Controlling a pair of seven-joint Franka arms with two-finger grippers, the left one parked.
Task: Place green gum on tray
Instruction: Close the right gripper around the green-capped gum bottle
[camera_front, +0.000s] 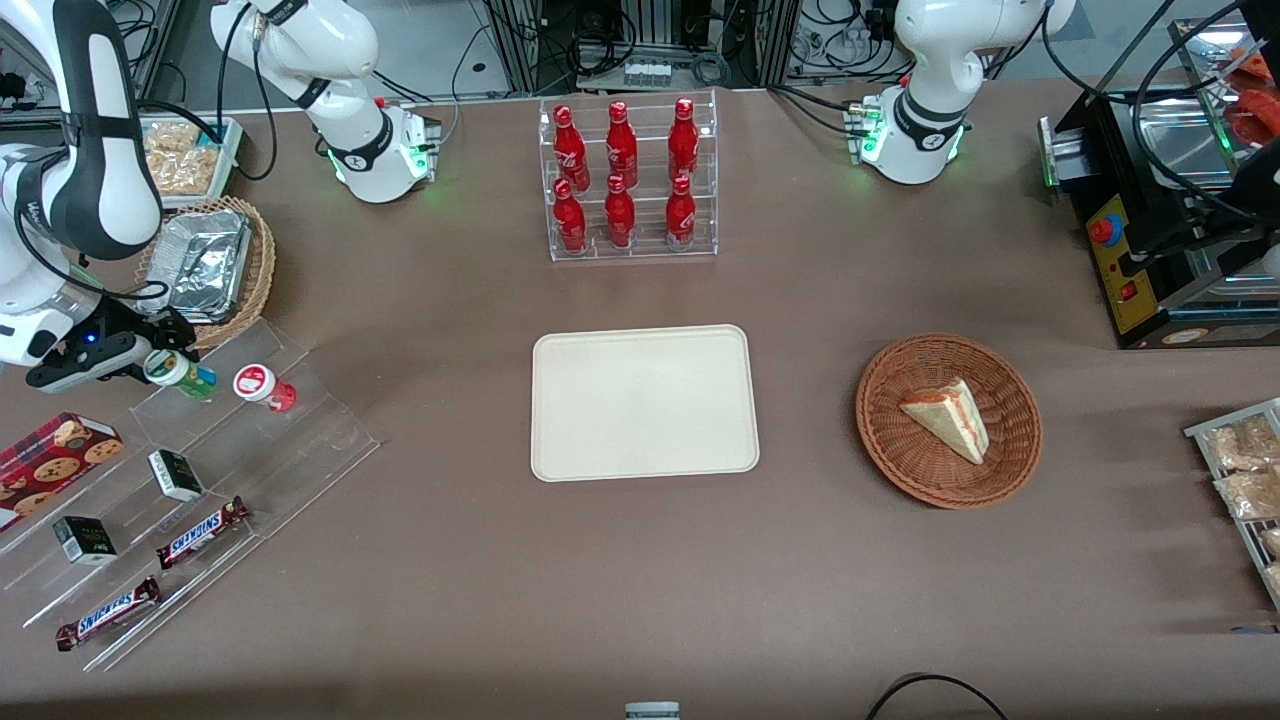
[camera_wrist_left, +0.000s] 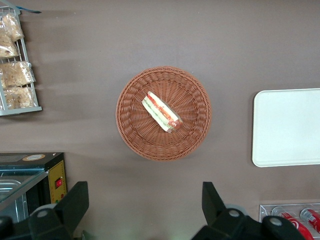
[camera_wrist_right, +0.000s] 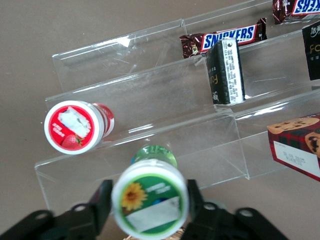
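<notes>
The green gum (camera_front: 182, 372) is a green canister with a white lid bearing a sunflower mark. It lies tilted at the top step of a clear acrylic stand (camera_front: 300, 440), toward the working arm's end of the table. My gripper (camera_front: 158, 362) is closing on it, one finger on each side of the lid. In the right wrist view the gum's lid (camera_wrist_right: 149, 197) fills the gap of the gripper (camera_wrist_right: 148, 201). The cream tray (camera_front: 643, 402) lies empty at the table's middle and also shows in the left wrist view (camera_wrist_left: 287, 127).
A red canister (camera_front: 262, 386) lies beside the green gum on the stand (camera_wrist_right: 75, 126). The lower steps hold Snickers bars (camera_front: 203, 531) and small black boxes (camera_front: 175, 474), and the top step a cookie box (camera_front: 55, 458). A basket with a foil pan (camera_front: 208, 262) and a bottle rack (camera_front: 627, 180) stand farther back. A sandwich basket (camera_front: 948, 420) sits beside the tray.
</notes>
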